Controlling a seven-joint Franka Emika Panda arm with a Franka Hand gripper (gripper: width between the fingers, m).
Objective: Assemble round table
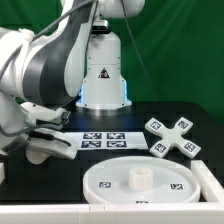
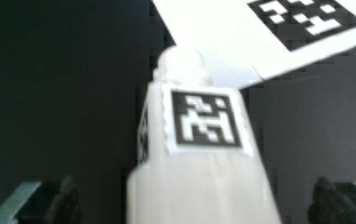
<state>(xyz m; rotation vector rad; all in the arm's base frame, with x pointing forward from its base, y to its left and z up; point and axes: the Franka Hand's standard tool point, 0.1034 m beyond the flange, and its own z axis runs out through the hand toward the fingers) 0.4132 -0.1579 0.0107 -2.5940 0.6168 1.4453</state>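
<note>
Black desk, green backdrop. I see the claw [image 2: 193, 203] spread wide, straddling the leg [image 2: 201, 140] w/o touching it, on the exterior view's left of the marker board [image 1: 105, 141]. Cross foot [image 1: 172, 135] is on the marker board's right in that view. Disc [image 1: 102, 183] lies in front of it.

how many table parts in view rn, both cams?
3. Round disc at the front of the exterior view; cross-shaped foot behind it, toward the exterior view's right; leg clear only in the wrist view. The arm may hide more.
</note>
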